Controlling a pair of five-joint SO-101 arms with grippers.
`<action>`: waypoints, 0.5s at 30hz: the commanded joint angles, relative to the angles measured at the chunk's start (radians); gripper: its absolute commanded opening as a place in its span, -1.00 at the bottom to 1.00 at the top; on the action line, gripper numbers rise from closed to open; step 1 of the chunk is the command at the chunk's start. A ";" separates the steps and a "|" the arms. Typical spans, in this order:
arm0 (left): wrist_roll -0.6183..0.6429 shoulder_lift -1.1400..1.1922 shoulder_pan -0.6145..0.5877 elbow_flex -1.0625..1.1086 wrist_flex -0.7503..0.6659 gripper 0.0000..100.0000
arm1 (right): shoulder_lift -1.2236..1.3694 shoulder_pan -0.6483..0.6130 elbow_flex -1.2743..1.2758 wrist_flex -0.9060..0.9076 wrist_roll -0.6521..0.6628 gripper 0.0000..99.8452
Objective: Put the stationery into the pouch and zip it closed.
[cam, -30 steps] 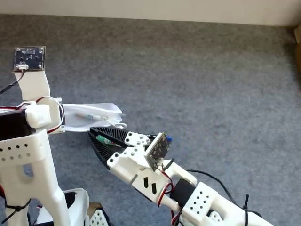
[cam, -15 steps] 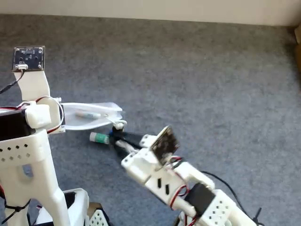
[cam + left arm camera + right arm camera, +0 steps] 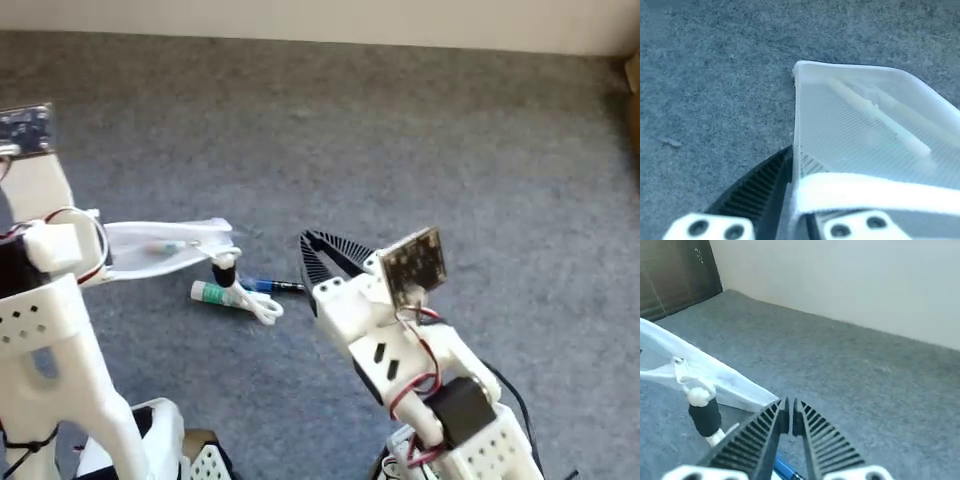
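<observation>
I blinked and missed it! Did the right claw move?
Yes. The right claw pulled back rightward, away from the green-ended stick lying on the carpet.

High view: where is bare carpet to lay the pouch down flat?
The carpet is bare from the pouch to the far wall and past the right gripper. Crowded beside the pouch: glue stick, blue pen.

Short-pile grey carpet [image 3: 450, 150] is spreading across the whole work surface and is meeting a plain pale wall [image 3: 865, 285]; a dark wood-grain panel [image 3: 670, 275] is standing in the corner, indicating a carpeted indoor room, home or office.
</observation>
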 commanded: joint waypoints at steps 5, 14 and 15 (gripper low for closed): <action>0.009 -0.015 -0.081 -0.004 -0.014 -0.99 | 0.341 0.015 -0.134 0.007 0.005 -0.98; 0.009 -0.015 -0.104 0.002 -0.014 -0.99 | 0.564 0.113 -0.375 0.209 -0.270 -0.98; 0.009 -0.015 -0.102 0.010 -0.017 -0.99 | 0.593 0.113 -0.397 0.226 -0.290 -0.98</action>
